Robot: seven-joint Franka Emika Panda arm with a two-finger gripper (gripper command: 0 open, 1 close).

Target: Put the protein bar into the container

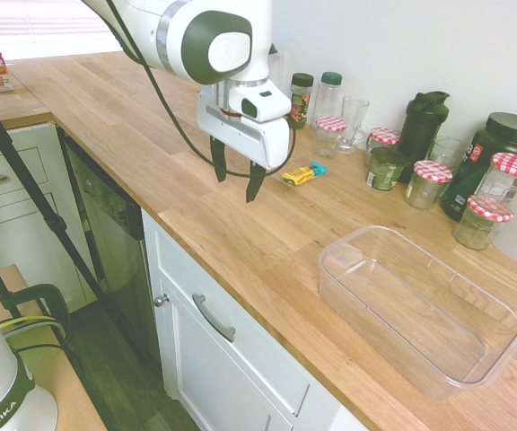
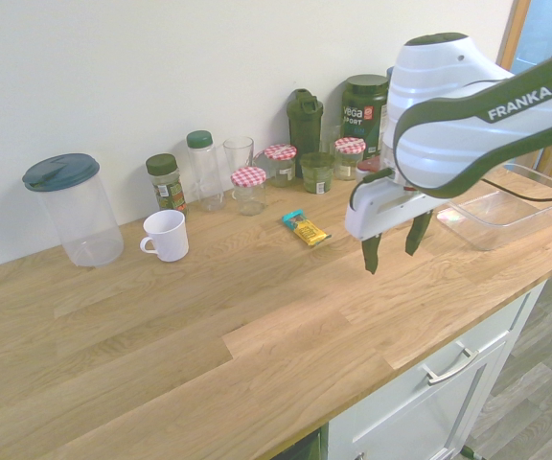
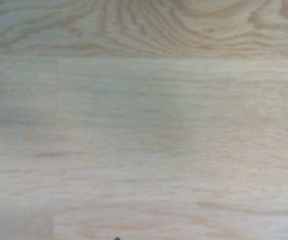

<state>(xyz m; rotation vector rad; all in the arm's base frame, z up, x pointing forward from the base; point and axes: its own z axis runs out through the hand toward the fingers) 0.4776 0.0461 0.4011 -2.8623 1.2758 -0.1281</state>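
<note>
My claw [image 1: 238,182] hangs above the wooden surface [image 1: 240,233] with its two dark fingers spread wide and nothing between them, pointing straight down; the wrist view gives me only blurred wood grain, so I have no close look at the target from it. The protein bar [image 1: 304,173] lies flat on the surface just beyond the claw, toward the wall, its teal end pointing at the row of jars, and it is not yet under the fingers. My worry is the descent: the bar is thin and its wrapper looks slick, so if I come down off-centre one finger could land on it and skid it away, or the fingers could close above it and pinch only crinkled foil that slips out on the lift. A push toward the wall would send it against the checked-lid jar [image 1: 330,135] and the empty glass [image 1: 353,121] close behind, where there is little room for open fingers and a tall piece could be tipped. The clear container [image 1: 420,310] sits well to the right near the front edge, so a weak grip might also drop the bar during that long carry, short of the rim.
</note>
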